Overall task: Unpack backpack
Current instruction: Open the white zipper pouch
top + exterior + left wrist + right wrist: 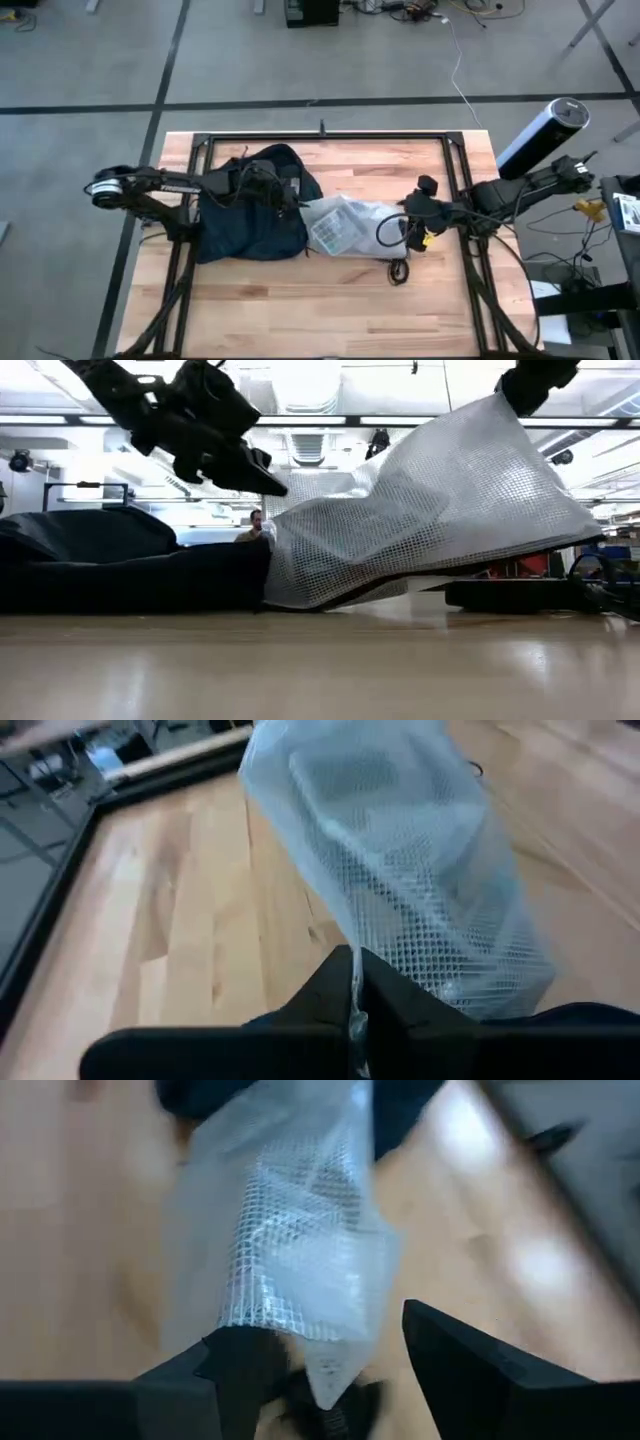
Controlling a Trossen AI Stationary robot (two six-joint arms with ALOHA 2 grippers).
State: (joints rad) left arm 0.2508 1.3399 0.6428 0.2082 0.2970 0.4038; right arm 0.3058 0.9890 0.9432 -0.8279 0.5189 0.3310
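Note:
The dark navy backpack (250, 215) lies slumped on the table's left half, flat on its side (100, 560). A silvery-grey mesh pouch (345, 225) stretches from its mouth toward the right. In the low view the pouch (430, 510) stands like a raised sheet, its lower edge on the table only at the backpack end. My left gripper (297, 203) is shut at the pouch's backpack-side end. My right gripper (410, 215) is at the raised other end, its fingers apart (328, 1328). My left gripper pinches a pale sliver (352, 1015) between its two shut fingers; it looks like the pouch's upper edge (292, 488) at the backpack-side end. The fingers slant down from the table's left. The pouch's lower corner (268, 603) rests on the table. My right gripper has the pouch's narrowed end (318, 1380) between its spread fingers. That end lies against one finger (240, 1360) and stands apart from the other (450, 1350). This end is raised high (500, 405); whether it is still carried, I cannot tell.
Black headphones with cables (398, 262) lie under and beside the pouch's right end (510, 592). A silver cylinder (545, 135) stands off the table's far right corner. A person (257, 525) sits far behind. Bare wood lies along the near edge (320, 320).

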